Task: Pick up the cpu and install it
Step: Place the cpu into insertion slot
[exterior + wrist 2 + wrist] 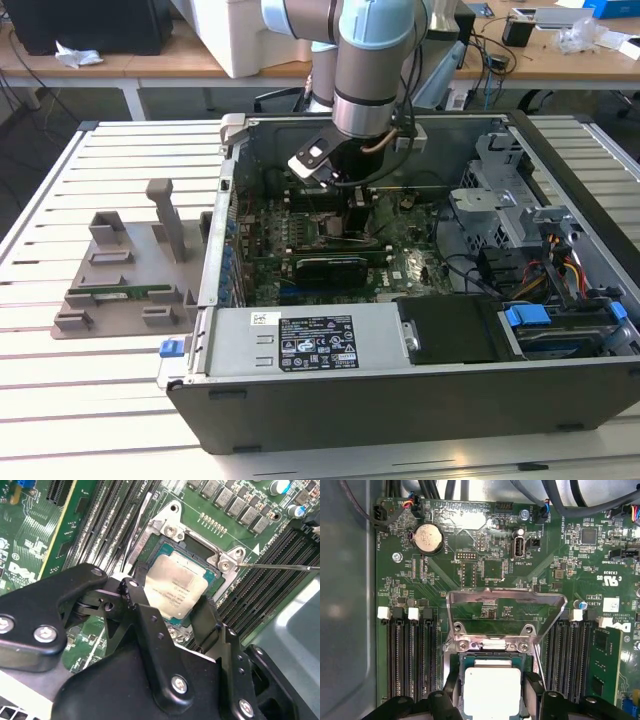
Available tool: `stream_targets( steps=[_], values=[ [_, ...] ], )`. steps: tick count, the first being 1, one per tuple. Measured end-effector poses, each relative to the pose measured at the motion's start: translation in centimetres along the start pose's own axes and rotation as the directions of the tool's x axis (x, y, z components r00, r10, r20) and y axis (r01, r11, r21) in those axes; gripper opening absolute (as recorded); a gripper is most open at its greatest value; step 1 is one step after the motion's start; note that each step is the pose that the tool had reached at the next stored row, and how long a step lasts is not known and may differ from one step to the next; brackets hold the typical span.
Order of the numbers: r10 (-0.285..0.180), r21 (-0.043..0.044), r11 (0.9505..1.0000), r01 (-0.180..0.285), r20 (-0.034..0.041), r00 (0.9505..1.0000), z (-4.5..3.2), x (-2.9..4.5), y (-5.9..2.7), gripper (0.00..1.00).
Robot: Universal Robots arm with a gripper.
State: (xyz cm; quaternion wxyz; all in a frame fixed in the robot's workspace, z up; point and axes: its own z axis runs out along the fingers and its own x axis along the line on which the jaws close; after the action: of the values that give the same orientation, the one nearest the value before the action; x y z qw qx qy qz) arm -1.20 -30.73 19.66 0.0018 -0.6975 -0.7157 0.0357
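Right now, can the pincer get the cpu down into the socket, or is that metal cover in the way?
Probably yes. The metal cover is swung up and open, leaving the socket bare. The pincer holds the cpu right at it, and nothing looks to lie between them.

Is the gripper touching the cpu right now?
Touching. In the second wrist view the gripper's fingers sit against opposite edges of the cpu, with no gap showing.

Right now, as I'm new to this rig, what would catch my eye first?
A robot arm reaches down into an open computer case on a slatted table. Its gripper is right at the silver chip by the socket, whose metal cover stands flipped open.
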Motion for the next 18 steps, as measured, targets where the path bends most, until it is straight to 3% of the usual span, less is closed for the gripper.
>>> stream_targets(
  steps=[3,6,10,14,15,18],
  values=[
    [0.0,0.0004,1.0,0.0,0.0007,1.0,-0.12,-0.02,-0.02,0.62],
    [0.0,0.0003,1.0,0.0,0.0005,1.0,-1.93,-0.05,-0.11,0.62],
    [0.0,0.0002,1.0,0.0,0.0005,1.0,-2.8,0.0,-0.15,0.6],
    [0.0,0.0002,1.0,0.0,0.0005,1.0,-4.12,0.01,-0.22,0.35],
    [0.0,0.0003,1.0,0.0,0.0004,1.0,-4.46,0.01,-0.24,0.35],
    [0.0,0.0002,1.0,0.0,0.0005,1.0,-5.77,-0.02,-0.31,0.17]
  ],
)
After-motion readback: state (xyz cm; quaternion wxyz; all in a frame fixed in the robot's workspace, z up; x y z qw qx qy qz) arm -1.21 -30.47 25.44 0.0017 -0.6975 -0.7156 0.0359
